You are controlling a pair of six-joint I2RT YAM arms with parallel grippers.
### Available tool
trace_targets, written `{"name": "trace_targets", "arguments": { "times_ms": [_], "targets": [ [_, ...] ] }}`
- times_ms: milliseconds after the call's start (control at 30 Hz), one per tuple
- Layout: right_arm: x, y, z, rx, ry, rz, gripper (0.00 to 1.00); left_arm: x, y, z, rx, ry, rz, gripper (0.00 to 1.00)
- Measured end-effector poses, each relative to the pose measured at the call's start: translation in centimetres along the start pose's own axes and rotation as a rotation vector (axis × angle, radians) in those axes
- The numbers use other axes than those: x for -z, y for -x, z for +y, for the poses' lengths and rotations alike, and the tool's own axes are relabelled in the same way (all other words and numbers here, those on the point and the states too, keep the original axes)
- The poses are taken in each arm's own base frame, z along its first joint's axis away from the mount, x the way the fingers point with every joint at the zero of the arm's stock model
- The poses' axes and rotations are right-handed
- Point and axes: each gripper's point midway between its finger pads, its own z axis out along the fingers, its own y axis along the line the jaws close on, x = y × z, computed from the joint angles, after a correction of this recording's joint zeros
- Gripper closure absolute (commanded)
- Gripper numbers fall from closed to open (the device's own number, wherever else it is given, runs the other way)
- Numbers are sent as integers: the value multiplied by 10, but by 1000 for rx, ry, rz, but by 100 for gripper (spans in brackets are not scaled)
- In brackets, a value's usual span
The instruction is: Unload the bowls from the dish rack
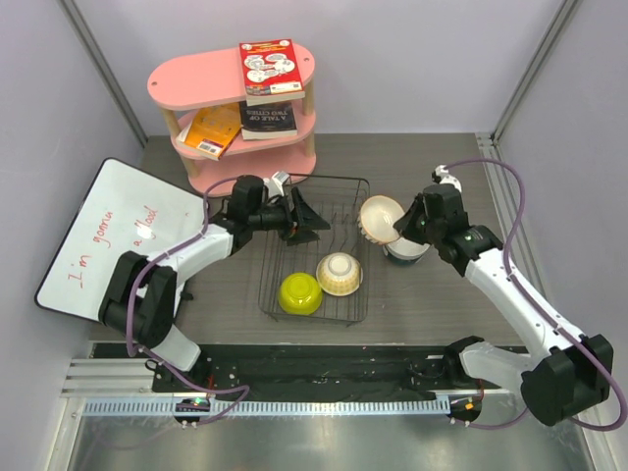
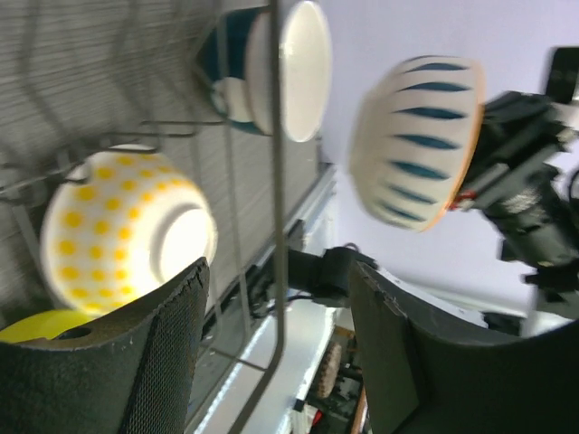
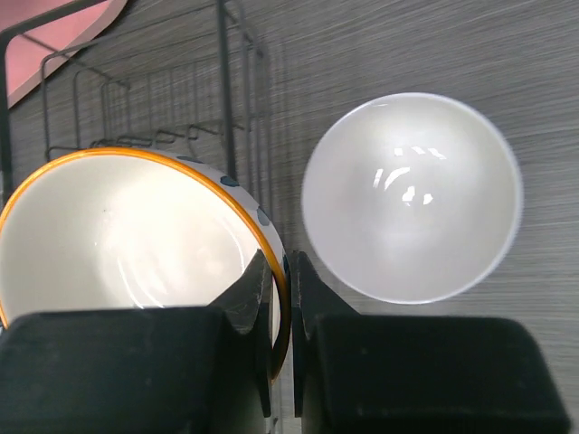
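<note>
The right gripper (image 3: pixel 280 271) has its fingers clamped on the rim of the striped bowl (image 3: pixel 136 235), one inside the orange edge and one outside. It holds the bowl tilted in the air just off the right side of the rack (image 1: pixel 285 260). A rim pinch makes sense for a bowl too wide to span.

Just beside the striped bowl, the white bowl (image 3: pixel 412 194) sits mouth up on the table (image 1: pixel 442 167), nested in a teal bowl (image 2: pixel 226 50). I take that pair for the unloading stack, and the striped bowl looks bound for it.

Two bowls are in the rack at its near end, the dotted bowl (image 1: pixel 340 274) and the yellow-green bowl (image 1: pixel 299 292). Both appear to be bottom up.

The left gripper (image 1: pixel 312 224) hovers over the rack's far half with its fingers apart and nothing between them. It points across the rack toward the right arm, with the dotted bowl off to one side, so it is not lined up to take that one yet.
</note>
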Motion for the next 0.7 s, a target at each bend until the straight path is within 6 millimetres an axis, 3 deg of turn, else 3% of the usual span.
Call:
{"name": "trace_targets", "arguments": {
  "times_ms": [133, 333, 700],
  "targets": [
    [6, 14, -25, 14, -89, -24, 99, 5, 3, 14, -11, 91, -14, 37],
    [8, 27, -63, 35, -223, -1, 99, 14, 2, 20, -47, 155, -25, 38],
    [-12, 9, -90, 71, -338, 98, 99, 17, 0, 32, -55, 201, -22, 39]
  ]
}}
